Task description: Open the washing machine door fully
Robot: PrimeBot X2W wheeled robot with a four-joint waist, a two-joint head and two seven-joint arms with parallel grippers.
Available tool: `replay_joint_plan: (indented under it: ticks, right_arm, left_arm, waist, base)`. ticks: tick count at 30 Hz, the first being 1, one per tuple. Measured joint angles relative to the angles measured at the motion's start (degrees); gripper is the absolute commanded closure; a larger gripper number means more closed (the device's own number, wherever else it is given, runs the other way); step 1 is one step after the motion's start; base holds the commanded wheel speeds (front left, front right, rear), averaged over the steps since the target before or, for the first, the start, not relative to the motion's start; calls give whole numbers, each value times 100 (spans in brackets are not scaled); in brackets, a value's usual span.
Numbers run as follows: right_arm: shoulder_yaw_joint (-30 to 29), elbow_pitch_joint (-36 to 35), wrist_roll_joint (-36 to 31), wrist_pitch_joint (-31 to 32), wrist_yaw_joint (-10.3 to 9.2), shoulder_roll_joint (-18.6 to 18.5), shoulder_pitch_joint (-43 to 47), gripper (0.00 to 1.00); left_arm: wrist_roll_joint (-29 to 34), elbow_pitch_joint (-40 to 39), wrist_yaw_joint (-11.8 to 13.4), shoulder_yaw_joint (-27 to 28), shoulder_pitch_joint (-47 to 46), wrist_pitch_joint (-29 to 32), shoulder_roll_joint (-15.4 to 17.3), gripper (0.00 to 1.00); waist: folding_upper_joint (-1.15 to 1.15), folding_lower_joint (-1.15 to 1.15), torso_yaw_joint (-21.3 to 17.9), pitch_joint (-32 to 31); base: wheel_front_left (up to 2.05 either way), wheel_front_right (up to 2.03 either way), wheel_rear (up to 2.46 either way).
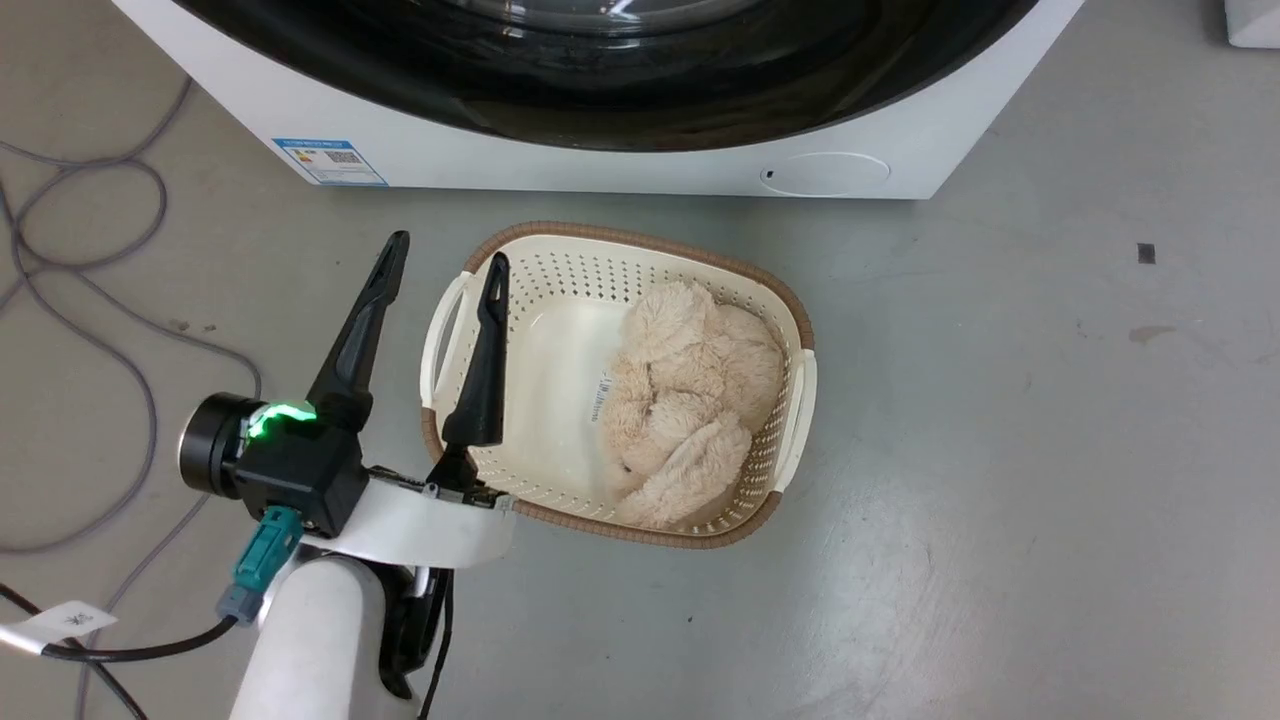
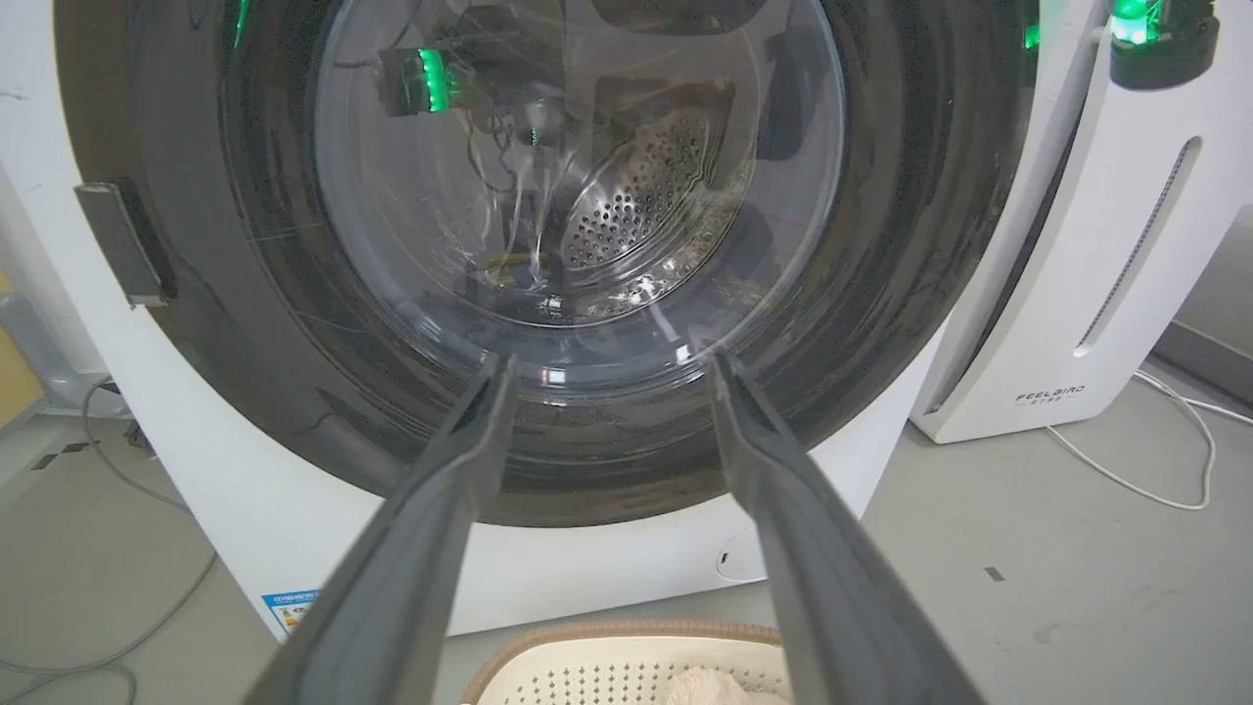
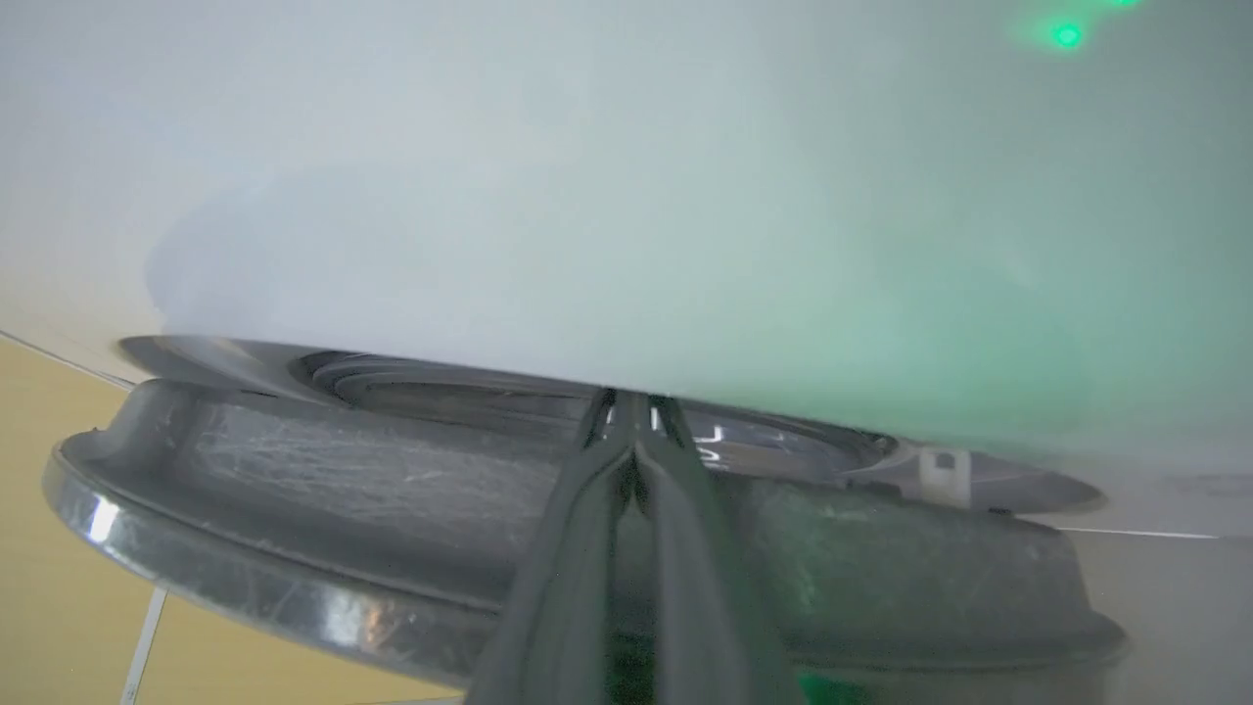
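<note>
Jaws of the left gripper [image 1: 447, 250] are held wide apart, with nothing gripped. Its pale forearm is raised from the lower left of the head view, and the wrist is bent so that the fingers are aimed at the washing machine door [image 2: 881, 294]. One finger is seen across the rim of the basket [image 1: 790, 300], just before the machine. The right gripper [image 3: 634, 399] is closed, fingers together, with its tips set where the door's edge meets the white front panel [image 3: 587, 196].
</note>
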Motion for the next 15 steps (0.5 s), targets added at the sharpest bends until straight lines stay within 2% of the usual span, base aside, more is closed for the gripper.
replay_joint_plan:
  ticks: [5, 15]
  right_arm:
    - [291, 247, 337, 434, 0, 40, -227, 100]
    - [309, 293, 113, 1104, 0, 58, -194, 100]
  left_arm:
    - [-2, 26, -33, -18, -72, -51, -15, 0]
    - [0, 90, -33, -19, -77, -60, -56, 0]
  waist:
    - [0, 0, 2, 34]
    - [0, 0, -46, -93]
  base:
    - [0, 0, 0]
    - [0, 0, 0]
